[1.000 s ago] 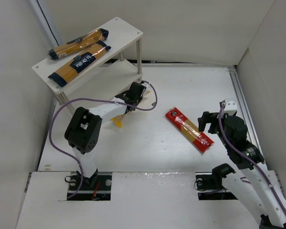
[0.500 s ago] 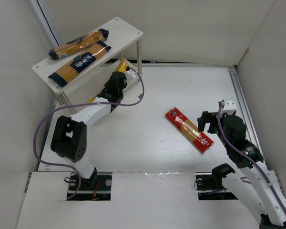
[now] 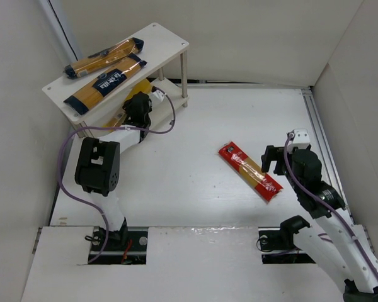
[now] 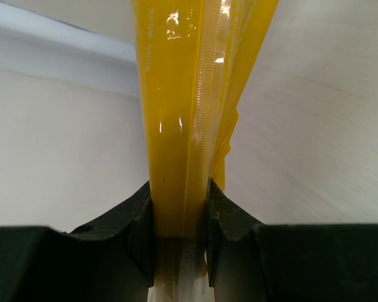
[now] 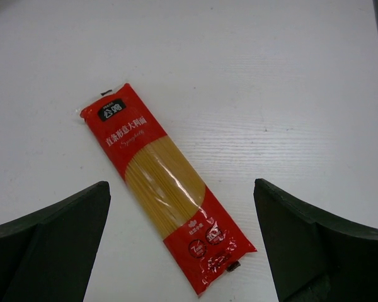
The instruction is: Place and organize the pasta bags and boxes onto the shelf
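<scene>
Left wrist view is showing my left end effector (image 4: 179,207) pinching the yellow packet (image 4: 176,94) edge-on. Both black fingers are pressing against its sides, and the packet is running straight away from the camera over white surfaces.

In the top external view, the same end effector (image 3: 138,104) is sitting at the front edge of the shelf (image 3: 164,38), level with its lower tier. The yellow packet is reaching in under the top tier. I cannot tell whether it is resting on the lower tier or hanging just above it. Two clear packets (image 3: 106,83) with navy ends are lying side by side on the shelf's top tier, both slanting the same way.

My right end effector (image 5: 183,207) is hovering with its fingers spread wide, gripping nothing. The red packet (image 5: 167,185) is lying flat and diagonal on the tabletop (image 3: 239,113) beneath it. Seen from the top, the red packet (image 3: 249,171) is lying well apart from the shelf, off to the shelf's right and nearer my bases, and my right end effector (image 3: 274,160) is just beside it on the side away from the shelf.
</scene>
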Robot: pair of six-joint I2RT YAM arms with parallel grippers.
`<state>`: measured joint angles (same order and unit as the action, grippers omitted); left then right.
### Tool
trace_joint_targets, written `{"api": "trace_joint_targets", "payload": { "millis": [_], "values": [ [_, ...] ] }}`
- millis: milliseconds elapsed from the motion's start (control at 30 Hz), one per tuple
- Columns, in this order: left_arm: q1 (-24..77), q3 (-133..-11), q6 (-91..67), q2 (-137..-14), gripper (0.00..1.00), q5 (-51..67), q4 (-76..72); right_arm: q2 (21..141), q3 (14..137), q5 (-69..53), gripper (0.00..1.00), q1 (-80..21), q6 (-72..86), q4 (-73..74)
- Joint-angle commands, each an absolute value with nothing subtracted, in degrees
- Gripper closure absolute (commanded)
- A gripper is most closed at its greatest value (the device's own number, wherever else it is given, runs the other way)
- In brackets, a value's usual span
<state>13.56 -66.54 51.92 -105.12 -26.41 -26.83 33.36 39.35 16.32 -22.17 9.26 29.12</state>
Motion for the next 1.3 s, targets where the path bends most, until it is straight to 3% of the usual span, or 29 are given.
{"api": "trace_joint_targets", "payload": {
  "millis": [0, 67, 100, 167, 200, 333, 500, 567, 600, 633, 833, 1067, 1267],
  "values": [
    [13.2, -67.1, 56.9, -103.6, 1.00, -27.1, -43.1, 34.3, 39.5, 17.9, 0.00, -22.0, 9.3, 27.2],
    [12.7, -66.5, 57.4, -104.2, 0.95, -25.4, -43.8, 34.8, 39.5, 17.9, 0.00, -22.0, 9.3, 27.2],
    [12.7, -66.5, 56.9, -104.2, 0.84, -25.4, -43.3, 34.8, 39.5, 17.9, 0.00, -22.0, 9.3, 27.2],
    [12.7, -66.5, 55.2, -104.7, 0.33, -27.0, -42.6, 34.8, 39.5, 17.9, 0.00, -22.0, 9.3, 27.2],
    [12.7, -66.5, 54.7, -104.7, 0.29, -27.7, -42.6, 34.8, 39.5, 17.9, 0.00, -22.0, 9.3, 27.2],
    [12.7, -66.0, 51.8, -101.6, 0.29, -25.1, -38.2, 34.2, 39.5, 17.9, 0.00, -22.0, 9.3, 27.2],
    [13.9, -64.8, 44.8, -94.4, 0.20, -19.3, -30.3, 33.7, 38.8, 16.7, 0.00, -22.0, 9.3, 26.0],
    [15.6, -66.2, 42.8, -92.4, 0.14, -14.6, -26.0, 33.1, 38.2, 16.0, 0.00, -22.0, 9.3, 26.0],
    [16.3, -67.0, 42.1, -90.7, 0.04, -12.2, -20.1, 33.1, 38.2, 16.0, 0.00, -22.0, 9.3, 26.0],
    [17.9, -69.2, 41.2, -90.2, 0.00, -7.5, -17.2, 32.6, 38.2, 16.0, 0.00, -22.0, 9.3, 26.0],
    [25.4, -78.2, 27.9, -91.6, 0.00, 8.8, -3.7, 29.9, 38.8, 20.6, 0.00, -22.0, 15.3, 27.4],
    [38.8, -91.9, -3.2, -99.9, 0.00, 1.3, 5.2, 27.2, 38.8, 28.7, 0.00, -22.0, 23.4, 32.6],
    [51.1, -83.3, -26.4, -102.0, 0.00, -6.0, 9.5, 28.6, 38.3, 29.0, 0.00, -22.0, 33.7, 38.3]
  ]
}}
